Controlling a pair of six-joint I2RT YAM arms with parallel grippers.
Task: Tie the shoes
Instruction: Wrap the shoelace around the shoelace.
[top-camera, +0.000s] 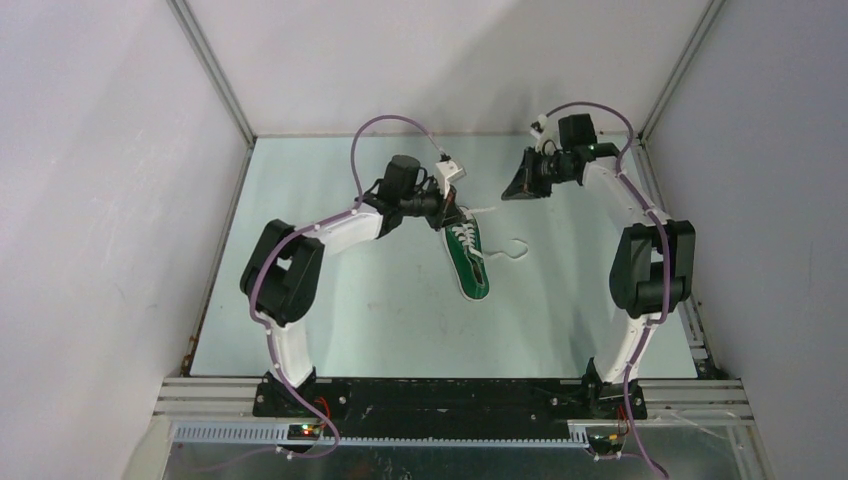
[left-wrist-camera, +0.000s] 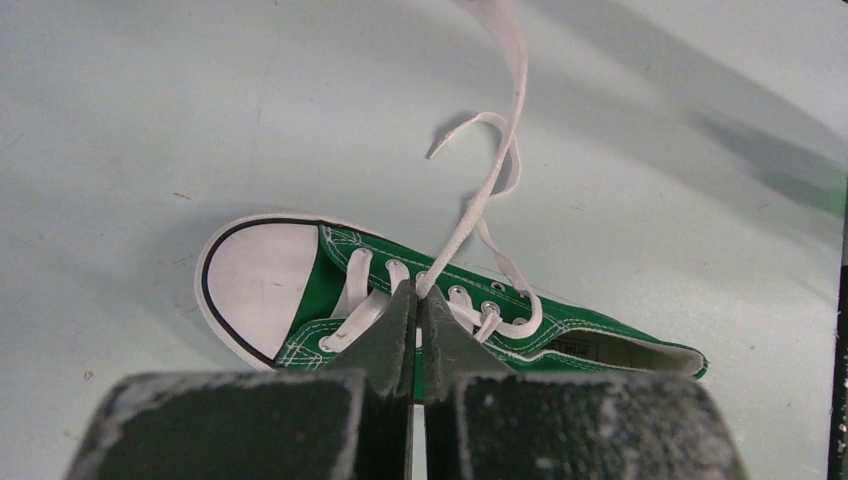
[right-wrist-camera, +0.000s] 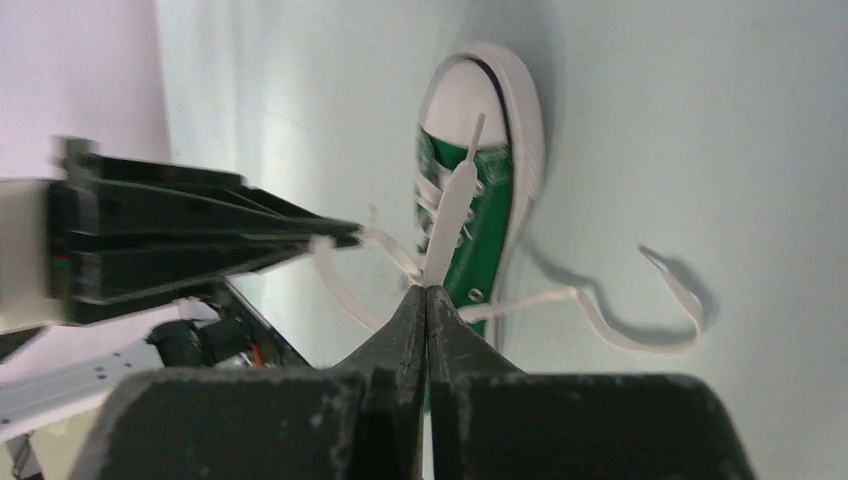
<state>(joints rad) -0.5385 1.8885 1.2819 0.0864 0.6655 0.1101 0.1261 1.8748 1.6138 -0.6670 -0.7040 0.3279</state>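
The green shoe (top-camera: 469, 264) lies flat mid-table, its white toe cap (left-wrist-camera: 257, 288) away from the arm bases. My left gripper (top-camera: 452, 212) hovers over the toe end, shut on a white lace (left-wrist-camera: 511, 70) just above the eyelets. That lace runs on, off the table, to my right gripper (top-camera: 512, 190), which is held higher and to the right and is shut on it near its tip (right-wrist-camera: 457, 195). In the right wrist view the left gripper (right-wrist-camera: 350, 235) shows side-on with the lace in its tips. The other lace (top-camera: 515, 250) lies curled on the table right of the shoe.
The pale green table (top-camera: 350, 320) is boxed in by white walls left, right and back, with metal frame posts (top-camera: 215, 75) at the corners. Both arm bases stand on the black rail (top-camera: 450, 400) at the near edge.
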